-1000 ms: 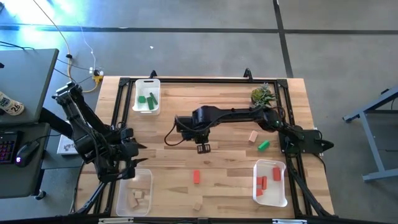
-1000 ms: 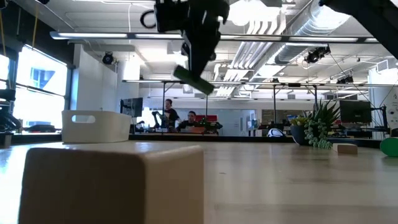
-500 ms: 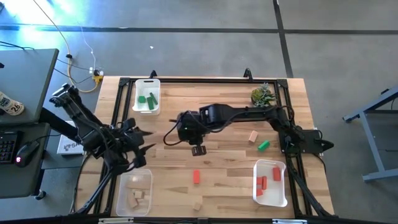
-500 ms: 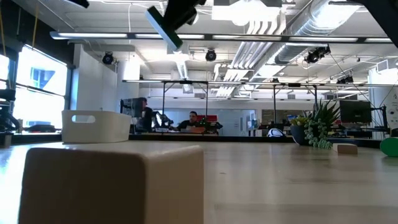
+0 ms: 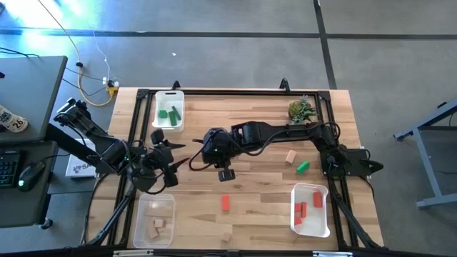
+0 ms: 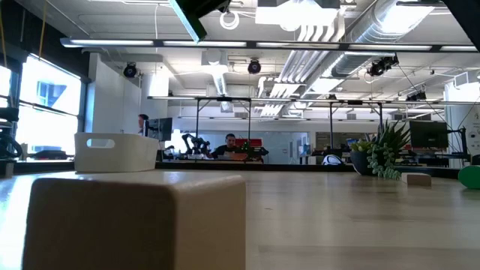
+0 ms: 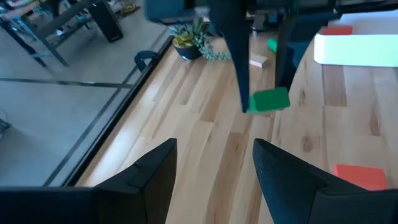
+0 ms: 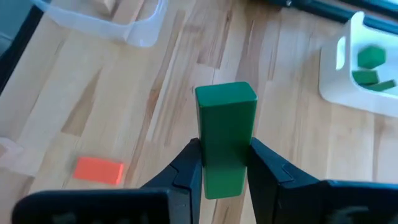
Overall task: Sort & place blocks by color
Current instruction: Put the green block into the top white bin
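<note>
Your right gripper (image 8: pixel 226 169) has swung left across the middle of the table since a second ago, carrying its green block (image 8: pixel 225 138) toward the far-left corner; its fingers are clamped tight on the block's sides, and the block rides clear above the wood. That puts the load roughly halfway to the white tray (image 5: pixel 168 111) where the greens go, so the drop looks close, though it isn't over the tray yet. Your left gripper (image 5: pixel 168 153) has also come up and in from the near-left tray, and now hovers just left of the right one with its fingers spread wide and nothing between them (watch the gap between the two arms, they're near each other). Counting what the overhead view gives you: three green blocks sit in the far-left tray, one is in the grip, and one more green block (image 5: pixel 303 167) lies loose on the right side of the table. Reds: two or three in the near-right tray (image 5: pixel 310 210), hard to split apart from above, plus one loose red block (image 5: pixel 226 203) near the middle. Tans: two in the clear near-left tray (image 5: pixel 155 219), one loose tan block (image 5: pixel 290 156) beside the loose green, and another tan block (image 5: pixel 226 235) at the near edge. So four pieces are left on the table after this one.
</note>
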Controlling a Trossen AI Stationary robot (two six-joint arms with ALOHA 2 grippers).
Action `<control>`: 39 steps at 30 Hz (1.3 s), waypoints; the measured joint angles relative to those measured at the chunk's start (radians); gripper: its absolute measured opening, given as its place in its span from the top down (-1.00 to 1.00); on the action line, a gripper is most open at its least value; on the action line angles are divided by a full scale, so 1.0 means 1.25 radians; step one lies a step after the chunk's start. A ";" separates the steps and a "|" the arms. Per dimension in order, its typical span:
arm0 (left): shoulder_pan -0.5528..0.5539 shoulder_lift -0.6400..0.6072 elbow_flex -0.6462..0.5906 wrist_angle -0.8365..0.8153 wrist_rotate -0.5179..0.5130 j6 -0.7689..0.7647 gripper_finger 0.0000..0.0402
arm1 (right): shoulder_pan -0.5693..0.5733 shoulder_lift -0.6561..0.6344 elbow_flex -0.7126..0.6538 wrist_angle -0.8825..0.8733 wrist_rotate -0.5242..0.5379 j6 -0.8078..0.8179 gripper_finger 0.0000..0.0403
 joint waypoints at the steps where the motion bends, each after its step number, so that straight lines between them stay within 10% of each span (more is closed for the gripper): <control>1: 0.008 0.000 0.000 0.009 0.015 0.012 0.02 | 0.000 -0.001 0.000 0.010 0.003 0.000 0.65; 21: 0.123 0.000 0.000 0.218 0.153 0.276 0.02 | 0.029 -0.063 0.001 0.055 0.205 0.000 0.65; 39: 0.122 0.000 0.000 0.345 0.176 0.316 0.02 | 0.059 -0.070 0.001 0.120 0.207 -0.013 0.65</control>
